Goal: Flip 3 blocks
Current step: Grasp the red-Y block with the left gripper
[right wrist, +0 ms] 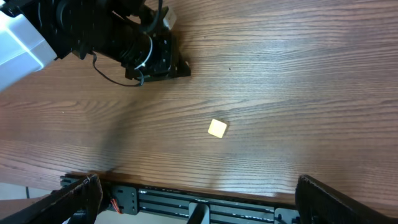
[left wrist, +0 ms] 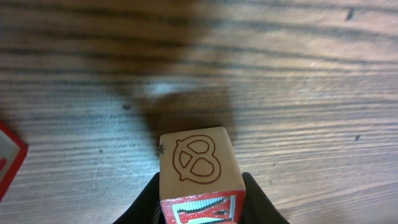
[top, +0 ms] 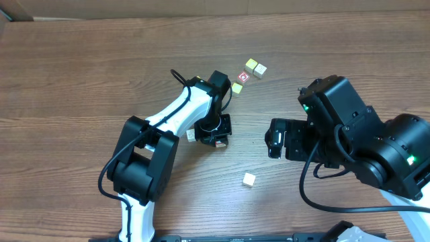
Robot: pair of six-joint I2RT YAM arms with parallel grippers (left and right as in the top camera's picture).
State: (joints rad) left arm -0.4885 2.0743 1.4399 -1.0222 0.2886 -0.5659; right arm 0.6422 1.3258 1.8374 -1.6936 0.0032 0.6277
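In the left wrist view, a wooden block (left wrist: 200, 163) with a cream face bearing a pretzel outline and a red-letter face sits between the black fingers (left wrist: 144, 208) of my left gripper (left wrist: 200, 208), which press on both its sides. It is on or just above the table. From overhead the left gripper (top: 213, 132) partly covers that block. A cream block (top: 249, 179) lies alone toward the front; the right wrist view also shows this cream block (right wrist: 217, 128). My right gripper (top: 274, 138) hovers wide open and empty, to the right of the left gripper.
Another red-edged cube (left wrist: 7, 163) lies just left of the held one, seen from overhead as a small cube (top: 191, 135). Behind are two pale cubes (top: 255, 66), a red-O cube (top: 244, 77) and a yellowish cube (top: 236, 88). The table's front edge (right wrist: 205, 183) runs below the right gripper.
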